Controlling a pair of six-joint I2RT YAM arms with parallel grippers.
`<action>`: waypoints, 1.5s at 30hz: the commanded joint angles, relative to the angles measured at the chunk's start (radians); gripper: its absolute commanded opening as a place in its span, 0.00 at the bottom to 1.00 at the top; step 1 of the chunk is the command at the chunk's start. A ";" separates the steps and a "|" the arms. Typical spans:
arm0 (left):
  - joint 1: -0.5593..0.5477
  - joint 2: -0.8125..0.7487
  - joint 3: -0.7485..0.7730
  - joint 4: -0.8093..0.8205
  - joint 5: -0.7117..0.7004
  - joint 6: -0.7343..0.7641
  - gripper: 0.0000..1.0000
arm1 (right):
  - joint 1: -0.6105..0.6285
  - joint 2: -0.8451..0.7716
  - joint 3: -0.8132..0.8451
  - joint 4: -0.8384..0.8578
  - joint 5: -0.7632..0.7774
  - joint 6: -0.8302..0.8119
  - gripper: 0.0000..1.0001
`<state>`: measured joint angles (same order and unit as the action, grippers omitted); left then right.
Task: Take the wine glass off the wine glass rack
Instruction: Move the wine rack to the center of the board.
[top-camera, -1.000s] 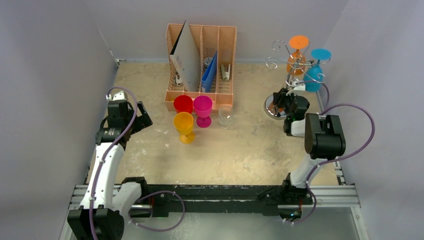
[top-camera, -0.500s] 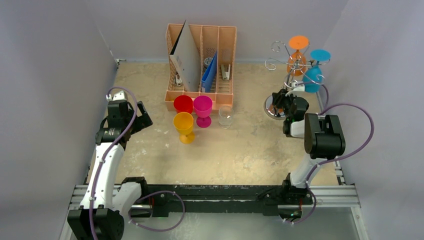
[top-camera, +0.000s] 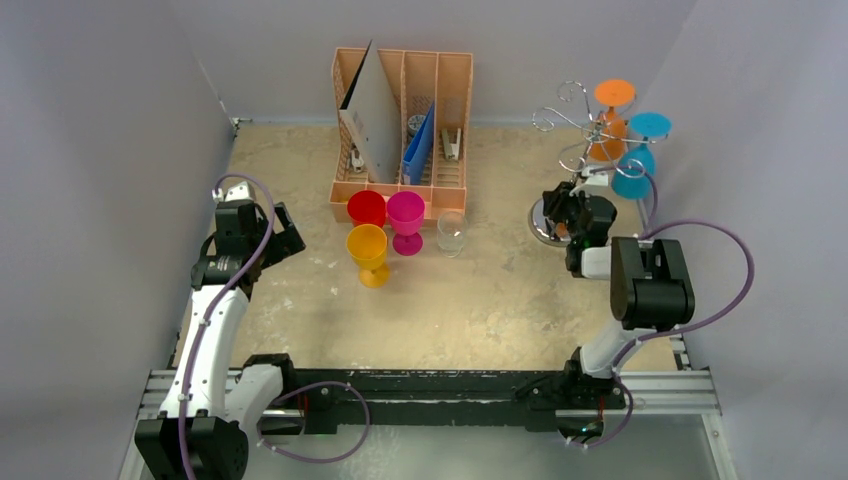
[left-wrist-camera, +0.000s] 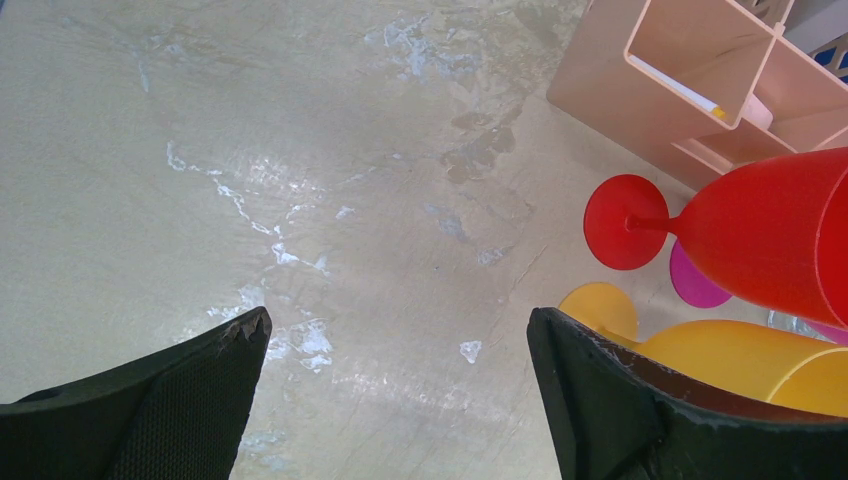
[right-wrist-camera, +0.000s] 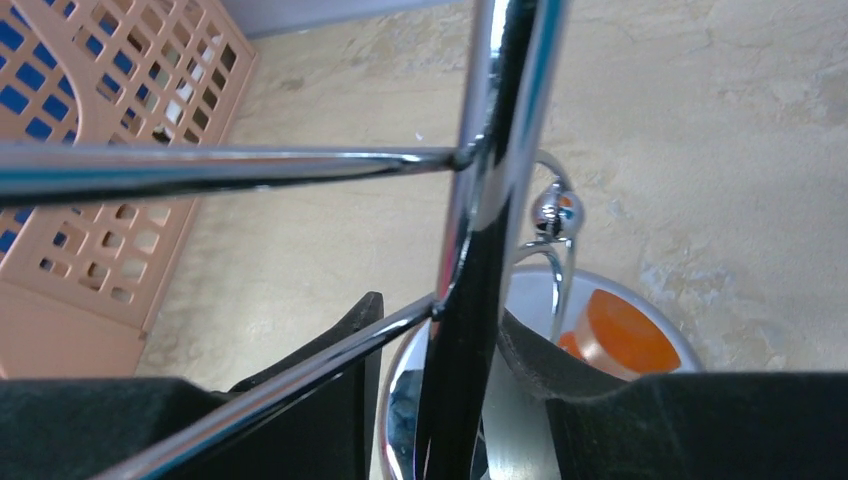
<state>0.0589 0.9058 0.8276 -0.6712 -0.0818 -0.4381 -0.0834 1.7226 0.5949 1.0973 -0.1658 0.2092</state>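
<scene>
Wine glass rack (right-wrist-camera: 497, 120) stands at the far right of the scuffed tan bench (top-camera: 480, 300), grey walls around. An orange wine glass (top-camera: 606, 146) and a blue wine glass (top-camera: 632, 178) hang on it upside down. The right tool (top-camera: 563, 197) pinches its stem low down. The left tool (left-wrist-camera: 398, 320) is spread over bare bench at the left. Coloured cups (top-camera: 368, 250) and a peach organiser (top-camera: 455, 80) sit mid-bench.

Probably a robot lab: grey panels (top-camera: 100, 150) enclose the worn table (top-camera: 480, 300).

spread fingers (left-wrist-camera: 640, 400) over table (left-wrist-camera: 300, 150), red goblet (left-wrist-camera: 770, 230) right
</scene>
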 joint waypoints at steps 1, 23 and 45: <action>0.008 -0.002 0.019 0.030 0.009 -0.007 0.98 | 0.002 -0.102 -0.005 0.012 0.031 -0.087 0.00; 0.008 -0.007 0.016 0.034 0.020 -0.007 0.98 | 0.007 -0.218 -0.100 0.023 0.020 0.028 0.43; 0.009 -0.018 0.015 0.036 0.028 -0.007 0.98 | 0.009 -0.452 -0.205 -0.277 0.091 0.001 0.68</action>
<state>0.0589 0.9047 0.8276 -0.6678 -0.0635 -0.4377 -0.0731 1.3170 0.4171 0.8799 -0.1112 0.2272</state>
